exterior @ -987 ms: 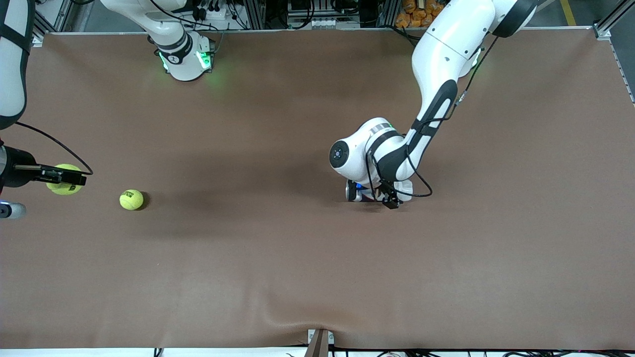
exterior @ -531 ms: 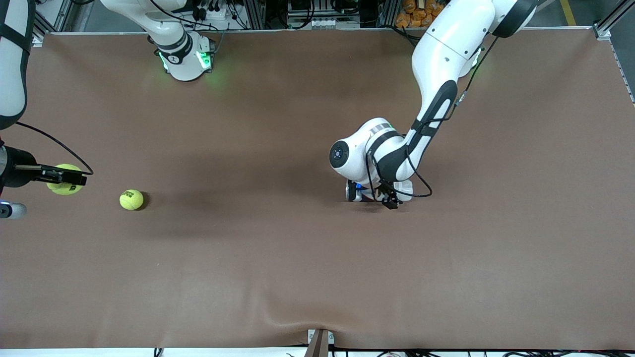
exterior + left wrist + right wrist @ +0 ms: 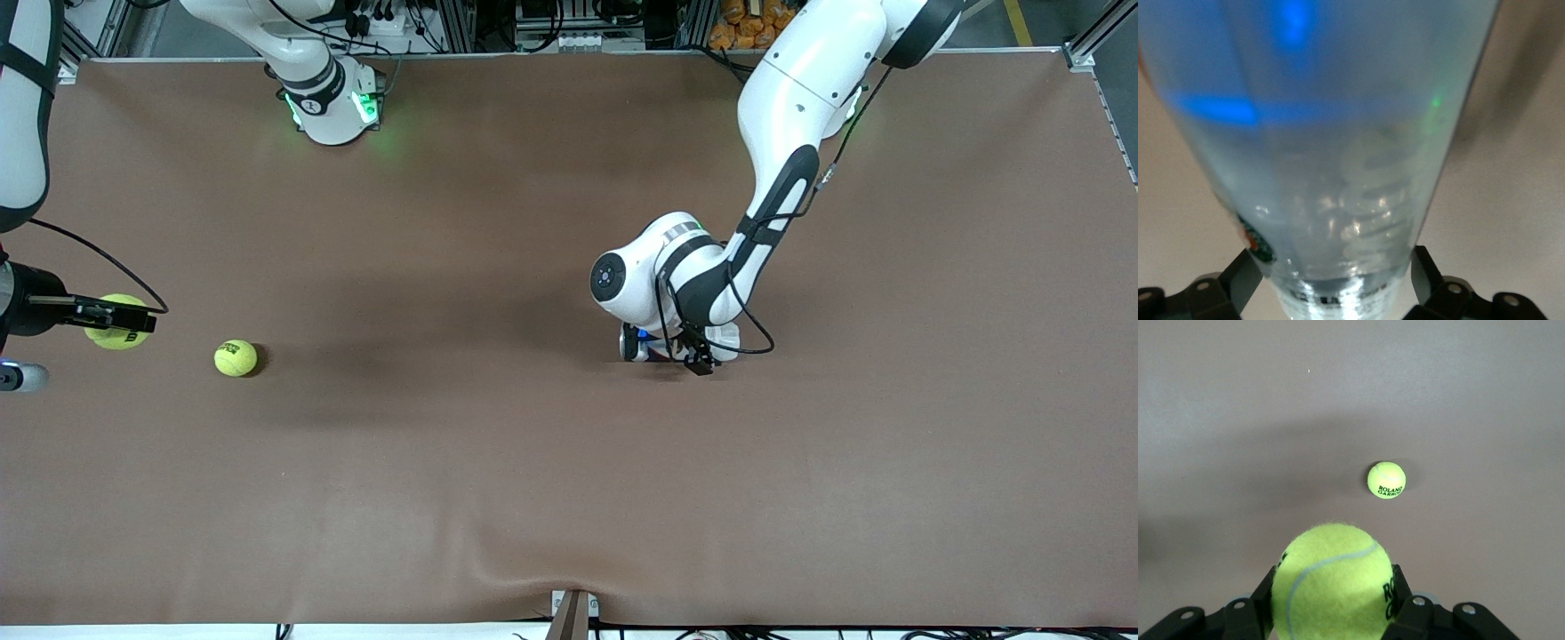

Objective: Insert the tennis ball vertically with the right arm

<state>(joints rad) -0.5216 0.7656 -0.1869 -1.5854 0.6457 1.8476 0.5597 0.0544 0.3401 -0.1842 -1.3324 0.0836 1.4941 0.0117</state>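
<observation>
The right gripper (image 3: 1335,613), up over the table's right-arm end, pinches a light, fuzzy, springy tennis ball (image 3: 1331,583) across its middle, while the left gripper (image 3: 1338,293) brackets a clear plastic tube (image 3: 1331,147), grip uncertain.

**Count of things on the table**

Two tennis balls: one (image 3: 116,322) gripped in the right gripper (image 3: 114,318), one (image 3: 236,357) lying loose on the table near that gripper. One clear plastic tube (image 3: 1331,153) stands between the left gripper's (image 3: 1338,293) fingers.
</observation>
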